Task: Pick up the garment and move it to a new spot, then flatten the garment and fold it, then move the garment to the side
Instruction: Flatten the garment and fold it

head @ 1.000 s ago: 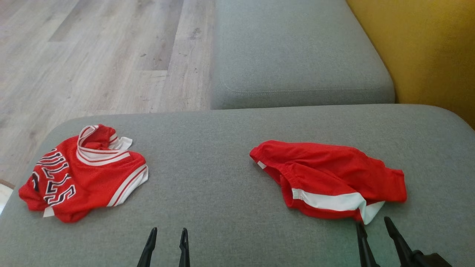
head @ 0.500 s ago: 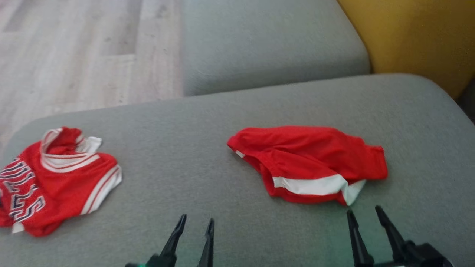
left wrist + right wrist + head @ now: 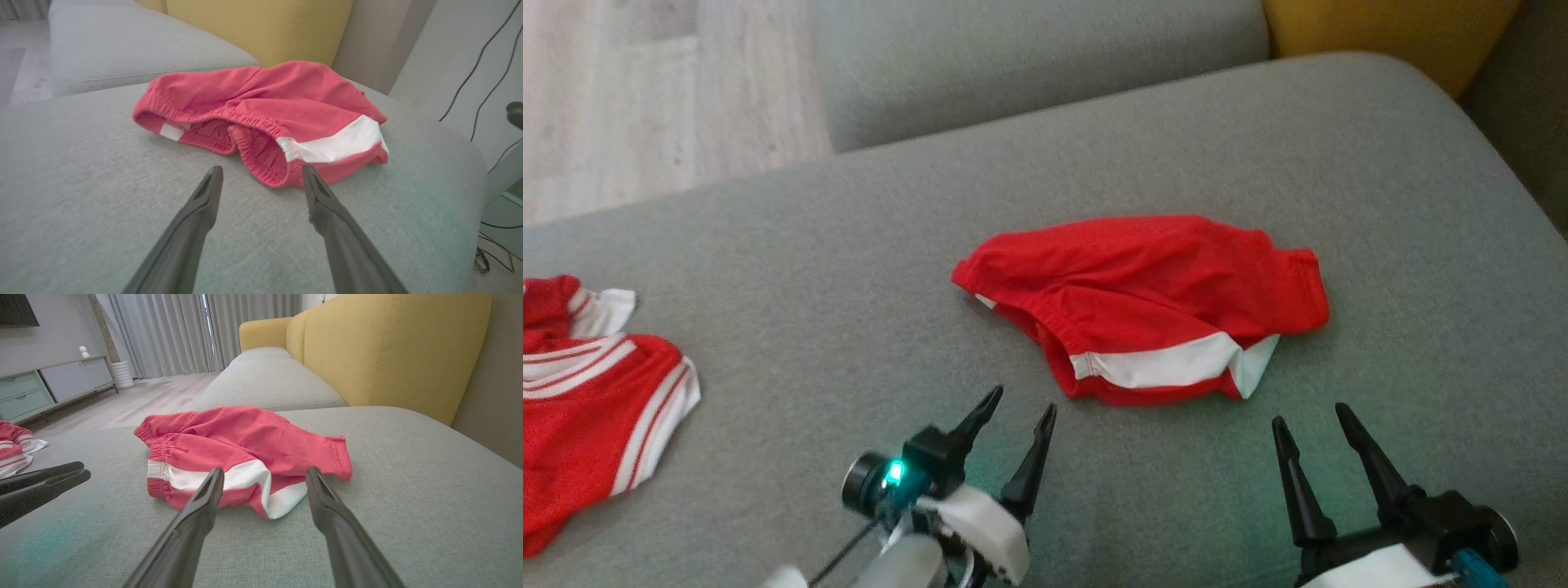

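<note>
The garment, red shorts point(image 3: 1143, 294) with a white side stripe, lies crumpled on the grey sofa cushion point(image 3: 809, 269). My left gripper point(image 3: 1023, 400) is open just short of the shorts' near left edge, above the cushion. In the left wrist view the shorts point(image 3: 265, 106) have their elastic waistband right at the tips of the left gripper point(image 3: 261, 167). My right gripper point(image 3: 1308, 413) is open a little short of the shorts' white corner. In the right wrist view the shorts point(image 3: 245, 437) lie just beyond the right gripper point(image 3: 264, 469), and the left gripper point(image 3: 85, 470) enters from the left.
A red jersey point(image 3: 588, 408) with white trim lies at the cushion's left end, also visible as the jersey point(image 3: 12, 453) far left. A second grey cushion point(image 3: 1013, 65) and the yellow backrest point(image 3: 1380, 33) lie beyond. Wooden floor point(image 3: 645, 98) is at upper left. Cables point(image 3: 482, 61) hang off the right end.
The head camera has swung right and down, shifting the whole picture left. My open left gripper has reached forward toward the shorts, and more of each arm shows.
</note>
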### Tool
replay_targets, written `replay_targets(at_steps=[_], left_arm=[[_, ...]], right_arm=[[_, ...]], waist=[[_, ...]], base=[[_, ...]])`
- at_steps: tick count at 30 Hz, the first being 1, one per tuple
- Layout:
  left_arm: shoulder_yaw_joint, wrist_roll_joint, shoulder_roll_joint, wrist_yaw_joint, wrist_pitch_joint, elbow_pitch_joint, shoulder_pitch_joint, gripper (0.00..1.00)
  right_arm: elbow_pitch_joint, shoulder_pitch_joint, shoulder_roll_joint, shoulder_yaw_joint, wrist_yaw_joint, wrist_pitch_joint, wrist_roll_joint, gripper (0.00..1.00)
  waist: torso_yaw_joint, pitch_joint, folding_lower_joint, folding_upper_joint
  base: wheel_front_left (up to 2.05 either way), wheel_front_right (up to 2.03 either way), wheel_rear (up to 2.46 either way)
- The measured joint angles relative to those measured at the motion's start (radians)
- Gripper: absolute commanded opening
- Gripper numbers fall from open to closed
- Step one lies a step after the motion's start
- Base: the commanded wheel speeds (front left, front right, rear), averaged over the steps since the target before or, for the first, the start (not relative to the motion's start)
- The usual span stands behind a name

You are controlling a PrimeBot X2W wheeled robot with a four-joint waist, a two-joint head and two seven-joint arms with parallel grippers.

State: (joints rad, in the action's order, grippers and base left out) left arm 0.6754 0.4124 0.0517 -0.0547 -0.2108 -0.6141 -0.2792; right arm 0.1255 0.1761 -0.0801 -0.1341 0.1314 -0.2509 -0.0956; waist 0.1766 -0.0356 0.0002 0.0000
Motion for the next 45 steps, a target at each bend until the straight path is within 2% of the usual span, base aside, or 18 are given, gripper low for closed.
replay_targets(at_steps=[12, 20, 21, 22, 23, 24, 32, 37, 45], left_arm=[[0.139, 0.082, -0.002, -0.035, 0.000, -0.131, -0.175, 1.00], [0.176, 0.134, -0.002, -0.051, -0.021, -0.176, -0.219, 1.00], [0.179, 0.134, -0.002, -0.051, -0.021, -0.185, -0.228, 0.81], [0.182, 0.134, -0.002, -0.051, -0.022, -0.191, -0.236, 0.53], [0.186, 0.142, -0.002, -0.052, -0.028, -0.195, -0.243, 0.38], [0.191, 0.149, -0.002, -0.052, -0.029, -0.198, -0.249, 0.00], [0.201, 0.198, -0.002, -0.069, -0.037, -0.219, -0.270, 0.00], [0.229, 0.226, -0.002, -0.069, -0.038, -0.183, -0.313, 0.00], [0.244, 0.271, 0.000, -0.070, -0.038, -0.051, -0.559, 0.00]], right_arm=[[-0.001, -0.050, -0.001, -0.013, 0.000, 0.000, -0.002, 1.00], [0.002, -0.055, -0.001, -0.014, 0.000, 0.000, -0.010, 1.00], [0.002, -0.060, -0.001, -0.015, 0.000, 0.000, -0.010, 1.00], [0.002, -0.066, -0.001, -0.016, 0.000, 0.000, -0.010, 1.00], [0.002, -0.070, -0.001, -0.017, 0.000, 0.000, -0.010, 1.00], [0.002, -0.073, -0.001, -0.018, 0.000, 0.000, -0.010, 1.00], [0.015, -0.073, 0.000, -0.024, 0.000, 0.000, -0.010, 1.00], [0.020, -0.073, 0.003, -0.035, 0.000, 0.000, -0.010, 1.00], [0.031, -0.058, 0.005, -0.050, 0.000, 0.000, -0.012, 1.00]], waist=[[0.077, -0.095, 0.0000, 0.0000], [0.119, -0.122, -0.0002, 0.0000], [0.124, -0.125, -0.0002, 0.0000], [0.128, -0.128, -0.0002, 0.0000], [0.133, -0.130, -0.0001, 0.0000], [0.138, -0.132, -0.0001, 0.0000], [0.172, -0.125, -0.0001, 0.0000], [0.206, -0.085, -0.0003, 0.0000], [0.245, -0.014, -0.0003, 0.0000]], base=[[0.00, 0.00, 0.00], [0.00, 0.00, 0.00], [0.00, 0.00, 0.00], [0.00, 0.00, 0.00], [0.00, 0.00, 0.00], [0.00, 0.00, 0.00], [0.00, 0.00, 0.00], [0.00, 0.00, 0.00], [0.00, 0.00, 0.00]])
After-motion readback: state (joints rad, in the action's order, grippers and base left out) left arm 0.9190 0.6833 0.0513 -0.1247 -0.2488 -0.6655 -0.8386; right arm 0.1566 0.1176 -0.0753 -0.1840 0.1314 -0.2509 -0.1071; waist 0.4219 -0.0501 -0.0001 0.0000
